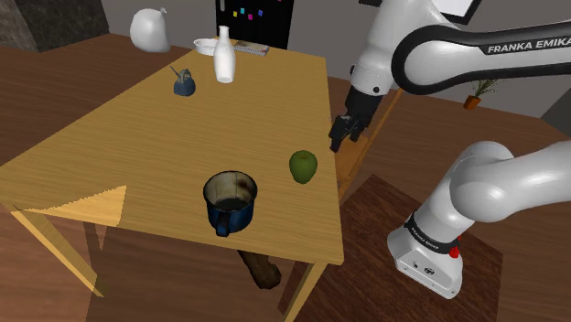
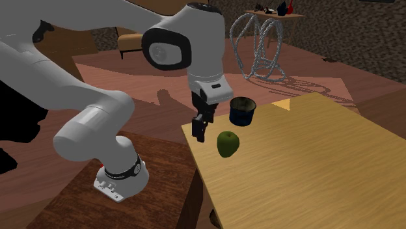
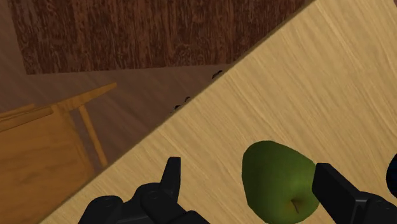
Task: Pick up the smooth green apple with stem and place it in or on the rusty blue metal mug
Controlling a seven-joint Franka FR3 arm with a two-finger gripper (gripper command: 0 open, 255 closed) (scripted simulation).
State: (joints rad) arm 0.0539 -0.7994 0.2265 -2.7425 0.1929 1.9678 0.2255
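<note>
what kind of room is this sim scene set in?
Probably a dining or living area in a house, though that is a guess. A wooden table carries a white vase, what looks like a wooden chair stands beside it, and a potted plant sits in the background.

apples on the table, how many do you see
1. The green apple lies on the wooden table near the arm-side edge, apart from the blue mug, just ahead of the open gripper, untouched. No other shows.
</note>
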